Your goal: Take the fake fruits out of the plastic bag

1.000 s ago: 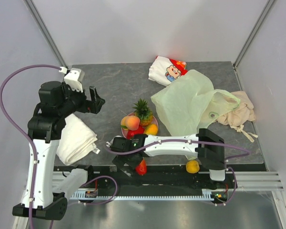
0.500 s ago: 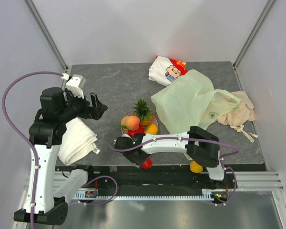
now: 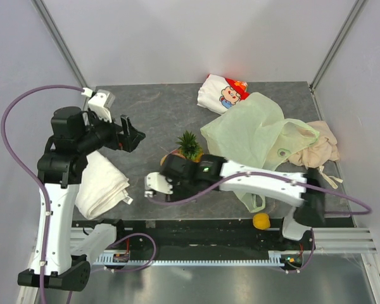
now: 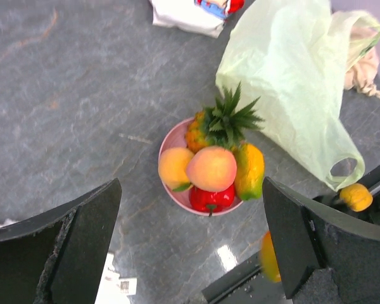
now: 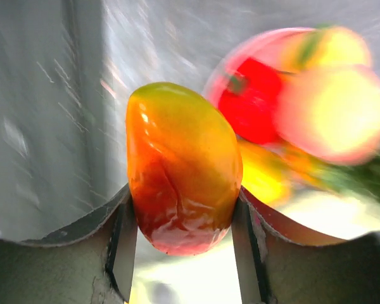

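One glossy yellow-red plastic mango [image 5: 180,164], a second ago at the near edge of the grey counter [image 3: 152,104], now sits clamped in the right end effector [image 5: 183,212] beside the pink round plate [image 4: 175,134], already out of the pale-green plastic bag [image 3: 247,136], while the left end effector [image 3: 132,132] hangs wide open.

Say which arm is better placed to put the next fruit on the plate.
Right. The right gripper is shut on the mango, close beside the plate; the left gripper is open, empty and farther off.
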Tool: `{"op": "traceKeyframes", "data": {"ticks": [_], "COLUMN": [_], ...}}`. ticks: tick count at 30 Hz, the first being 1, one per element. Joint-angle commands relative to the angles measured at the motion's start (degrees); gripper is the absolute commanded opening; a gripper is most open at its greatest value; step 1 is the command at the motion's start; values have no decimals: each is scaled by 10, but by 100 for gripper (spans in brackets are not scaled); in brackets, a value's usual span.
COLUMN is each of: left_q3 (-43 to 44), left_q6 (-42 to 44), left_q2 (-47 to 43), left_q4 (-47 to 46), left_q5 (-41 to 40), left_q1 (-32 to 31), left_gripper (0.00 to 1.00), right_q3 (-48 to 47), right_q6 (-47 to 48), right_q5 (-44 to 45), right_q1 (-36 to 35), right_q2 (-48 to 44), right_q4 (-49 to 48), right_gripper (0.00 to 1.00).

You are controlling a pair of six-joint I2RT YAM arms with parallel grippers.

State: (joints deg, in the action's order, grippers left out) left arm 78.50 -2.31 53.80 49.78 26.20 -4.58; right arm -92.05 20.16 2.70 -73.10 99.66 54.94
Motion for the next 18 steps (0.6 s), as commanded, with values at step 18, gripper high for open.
{"op": "traceKeyframes", "data": {"ticks": [18], "left_q3": [45], "left_q6": [15], "left_q2": [77], "left_q4": [-51], "left_q5": [57], "left_q1": [69], "left_gripper": [99], "right_q3": [135], "right_q6": [765], "right_q5": [-95], "right_q1": [200], "right_q2": [-94], "right_q4": [-98], "right_gripper": [26]}}
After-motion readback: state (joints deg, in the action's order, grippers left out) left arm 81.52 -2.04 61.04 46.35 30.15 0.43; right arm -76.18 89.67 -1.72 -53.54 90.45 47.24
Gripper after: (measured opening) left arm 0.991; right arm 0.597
